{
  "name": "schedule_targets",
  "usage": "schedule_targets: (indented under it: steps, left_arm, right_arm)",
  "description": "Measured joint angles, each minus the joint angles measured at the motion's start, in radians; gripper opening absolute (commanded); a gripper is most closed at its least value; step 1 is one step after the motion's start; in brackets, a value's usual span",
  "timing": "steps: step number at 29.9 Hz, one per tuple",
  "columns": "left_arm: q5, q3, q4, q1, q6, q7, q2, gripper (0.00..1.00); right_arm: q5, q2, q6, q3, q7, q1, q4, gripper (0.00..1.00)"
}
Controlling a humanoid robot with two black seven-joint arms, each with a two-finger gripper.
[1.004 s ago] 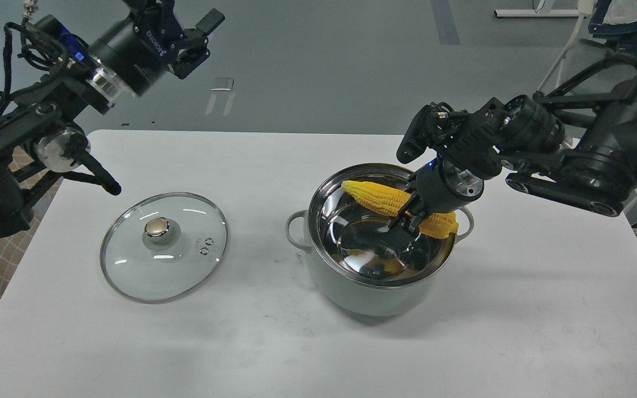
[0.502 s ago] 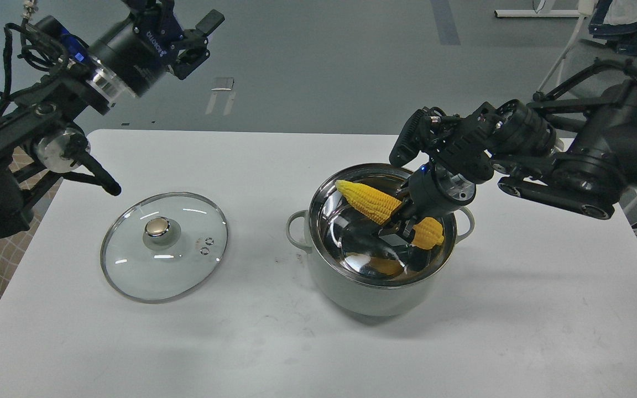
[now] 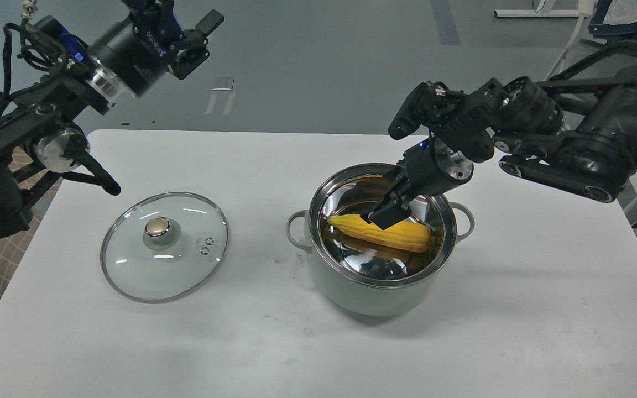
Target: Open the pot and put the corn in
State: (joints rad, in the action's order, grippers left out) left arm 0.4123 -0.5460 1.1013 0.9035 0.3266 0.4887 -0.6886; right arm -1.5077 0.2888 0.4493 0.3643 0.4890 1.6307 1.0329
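The pot (image 3: 376, 287) stands right of the bench's (image 3: 545, 331) middle, well clear of every bench edge, with bare surface in front and to its right. The glass lid (image 3: 164, 246) lies flat to its left, apart from the pot's left handle by a small gap and near the bench's left edge.

The corn (image 3: 379, 234) lies inside the pot, roughly level, tip pointing left, its length spanning most of the steel interior. The right end effector (image 3: 387, 215) hangs within the pot's rim just above the corn's middle. Its fingers look slightly parted and no longer clamp the cob, though whether they touch it is unclear.

The left end effector (image 3: 188, 41) hovers high beyond the bench's back left corner, fingers spread, holding nothing, well away from lid and pot.

Half a second ago the corn was tilted, tip up against the far left wall and gripped at its middle. Now it has dropped to the bottom and the right arm has lifted a little. The lid, pot and left arm have not moved.
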Motion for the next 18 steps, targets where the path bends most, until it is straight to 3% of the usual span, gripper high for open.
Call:
schedule_targets:
  steps: [7, 12, 18]
  left_arm:
    - [0.002, -0.006, -0.009, -0.002, -0.007, 0.0, 0.008, 0.98]
    - [-0.006, -0.011, -0.031, -0.011, -0.018, 0.0, 0.033, 0.98]
    - [-0.007, -0.013, -0.142, -0.015, 0.004, 0.0, 0.104, 0.98]
  right_arm:
    - [0.192, 0.02, -0.041, -0.145, 0.0, 0.046, -0.212, 1.0]
    - [0.325, 0.037, -0.186, -0.25, -0.001, -0.047, -0.386, 1.0]
    - [0.606, 0.03, -0.345, -0.382, -0.001, -0.231, -0.548, 1.0]
